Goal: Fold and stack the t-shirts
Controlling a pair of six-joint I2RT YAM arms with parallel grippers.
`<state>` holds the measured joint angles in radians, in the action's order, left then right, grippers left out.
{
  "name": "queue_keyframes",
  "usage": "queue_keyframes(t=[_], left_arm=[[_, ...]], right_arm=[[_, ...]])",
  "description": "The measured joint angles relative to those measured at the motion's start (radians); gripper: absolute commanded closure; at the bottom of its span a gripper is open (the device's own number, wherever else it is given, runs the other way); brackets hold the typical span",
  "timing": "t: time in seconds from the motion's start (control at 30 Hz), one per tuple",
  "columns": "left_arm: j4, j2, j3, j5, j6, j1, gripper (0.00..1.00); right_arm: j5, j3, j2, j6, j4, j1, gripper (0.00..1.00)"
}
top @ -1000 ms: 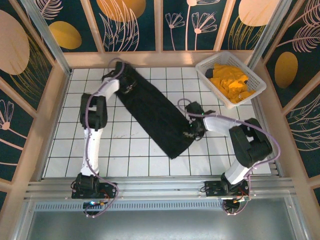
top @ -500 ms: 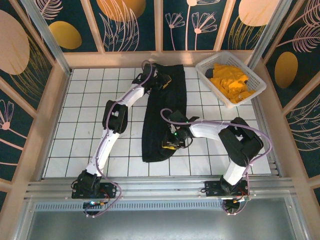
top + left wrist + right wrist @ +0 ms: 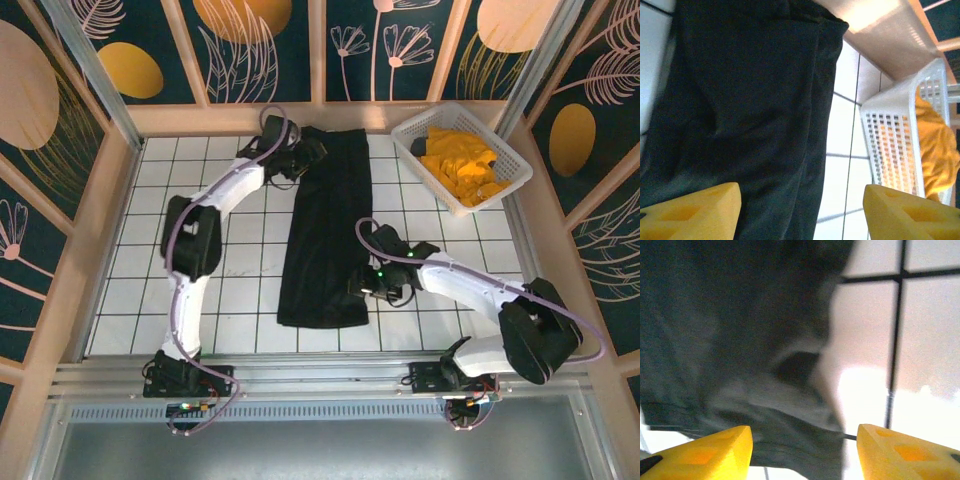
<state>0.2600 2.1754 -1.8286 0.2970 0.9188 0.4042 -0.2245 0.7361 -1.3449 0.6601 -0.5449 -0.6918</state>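
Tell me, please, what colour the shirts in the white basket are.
Bright orange-yellow. The shirts in the basket show best in the top external view.

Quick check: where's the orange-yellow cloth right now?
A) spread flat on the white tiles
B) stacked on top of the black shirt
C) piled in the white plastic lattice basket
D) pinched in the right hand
C: the bright orange-yellow cloth shirts sit bunched inside the white plastic lattice basket at the far right corner, apart from the long black cloth shirt laid out flat.
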Motion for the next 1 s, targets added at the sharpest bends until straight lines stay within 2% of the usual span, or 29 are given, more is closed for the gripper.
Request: queue_keyframes(t=[0.13,0.23,0.33,0.5,0.63,0.73,0.87,1.0], left_arm=[[0.025,-0.226,0.269,-0.022,-0.057,0.0,0.41],[0.056,-0.322,0.447,-0.026,-0.095,0.002,0.44],[0.158,-0.398,0.626,-0.028,-0.134,0.014,0.45],[0.285,-0.522,0.859,-0.003,-0.192,0.072,0.45],[0.332,-0.58,0.938,0.06,-0.216,0.138,0.45],[0.343,-0.578,0.959,0.098,-0.24,0.197,0.45],[0.353,-0.531,0.961,0.115,-0.28,0.275,0.47],[0.365,-0.525,0.954,0.109,-0.291,0.29,0.49]], right_arm=[[-0.02,-0.04,-0.01,-0.036,0.002,0.0,0.42],[-0.043,-0.04,-0.031,-0.059,0.016,-0.013,0.42],[-0.072,-0.04,-0.049,-0.072,0.025,-0.031,0.44],[-0.095,-0.041,-0.086,-0.075,0.028,-0.056,0.5],[-0.091,-0.04,-0.107,-0.068,0.027,-0.066,0.6],[-0.075,-0.035,-0.117,-0.053,0.013,-0.068,0.72],[-0.05,-0.019,-0.134,-0.04,-0.016,-0.068,0.82],[-0.039,-0.018,-0.135,-0.024,-0.024,-0.069,0.9]])
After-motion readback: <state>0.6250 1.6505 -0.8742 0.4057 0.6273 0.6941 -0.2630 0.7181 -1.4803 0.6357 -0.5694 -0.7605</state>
